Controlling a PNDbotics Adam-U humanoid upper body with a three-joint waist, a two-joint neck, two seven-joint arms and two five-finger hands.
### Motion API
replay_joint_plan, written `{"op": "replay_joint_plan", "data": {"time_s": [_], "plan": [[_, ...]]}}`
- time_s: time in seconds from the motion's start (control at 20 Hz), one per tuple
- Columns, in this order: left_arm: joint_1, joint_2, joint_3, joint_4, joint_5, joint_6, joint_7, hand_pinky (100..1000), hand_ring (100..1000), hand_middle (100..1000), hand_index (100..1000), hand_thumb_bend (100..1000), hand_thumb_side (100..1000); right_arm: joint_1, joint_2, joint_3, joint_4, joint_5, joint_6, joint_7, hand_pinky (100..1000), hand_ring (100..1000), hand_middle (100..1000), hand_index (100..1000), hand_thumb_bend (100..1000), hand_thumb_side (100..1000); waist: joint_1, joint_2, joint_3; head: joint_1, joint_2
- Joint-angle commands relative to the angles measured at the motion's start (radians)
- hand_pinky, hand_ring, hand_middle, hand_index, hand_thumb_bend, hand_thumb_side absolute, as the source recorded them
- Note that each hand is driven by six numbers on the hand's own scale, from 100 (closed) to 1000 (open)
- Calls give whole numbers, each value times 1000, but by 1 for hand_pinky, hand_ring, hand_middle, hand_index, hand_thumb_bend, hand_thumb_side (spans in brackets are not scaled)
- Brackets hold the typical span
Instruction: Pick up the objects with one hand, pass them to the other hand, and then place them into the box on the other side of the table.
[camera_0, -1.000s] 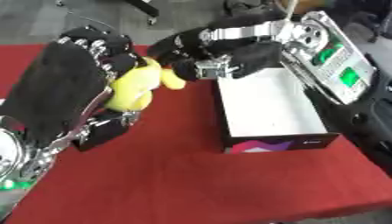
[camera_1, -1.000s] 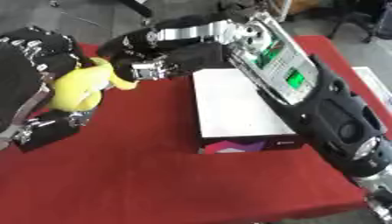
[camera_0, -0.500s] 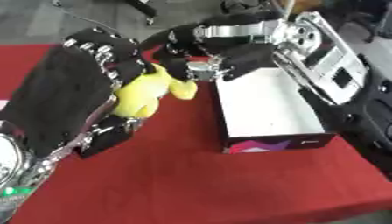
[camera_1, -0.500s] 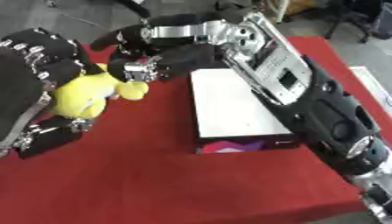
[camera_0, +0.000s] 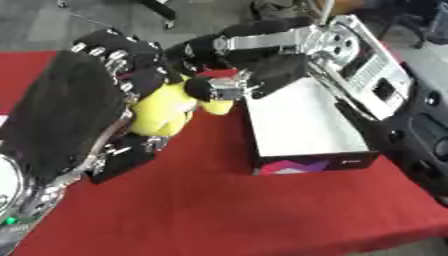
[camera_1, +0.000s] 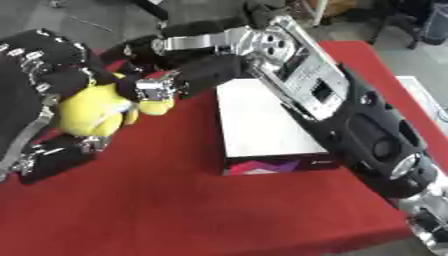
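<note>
A yellow soft toy (camera_0: 163, 113) lies in my left hand (camera_0: 77, 116), whose black fingers curl round it at the left, above the red table. My right hand (camera_0: 262, 74) reaches in from the upper right, across the far end of the box. Its fingertips (camera_0: 213, 88) close on the toy's protruding end. Both hands touch the toy at once. The box (camera_0: 315, 164) stands just right of the toy; it has a white inside, black walls and a coloured front. Nothing shows inside the box.
A red cloth covers the table (camera_0: 219, 215), with bare cloth in front of the box and the hands. My right forearm (camera_1: 306, 85) hangs over the box's right side. Grey floor and a chair base (camera_0: 157, 7) lie beyond the far edge.
My right hand has barely moved at the toy's protruding end. The left hand and the toy have shifted slightly towards the box.
</note>
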Motion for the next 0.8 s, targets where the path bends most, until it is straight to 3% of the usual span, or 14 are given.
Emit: {"op": "replay_joint_plan", "data": {"time_s": [0.05,0.8], "plan": [[-22,-5,5,-3,-9,-1,12,659,550,483,584,100,172,-17,-12,2,-10,-11,-7,23,1000,1000,910,1000,100,798,3,-21,1,-1,-8],[-43,-52,-5,29,-52,-25,33,662,554,488,585,100,162,-26,-12,21,-32,-37,-2,43,1000,1000,899,1000,100,787,-5,-23,1,-11,0]]}}
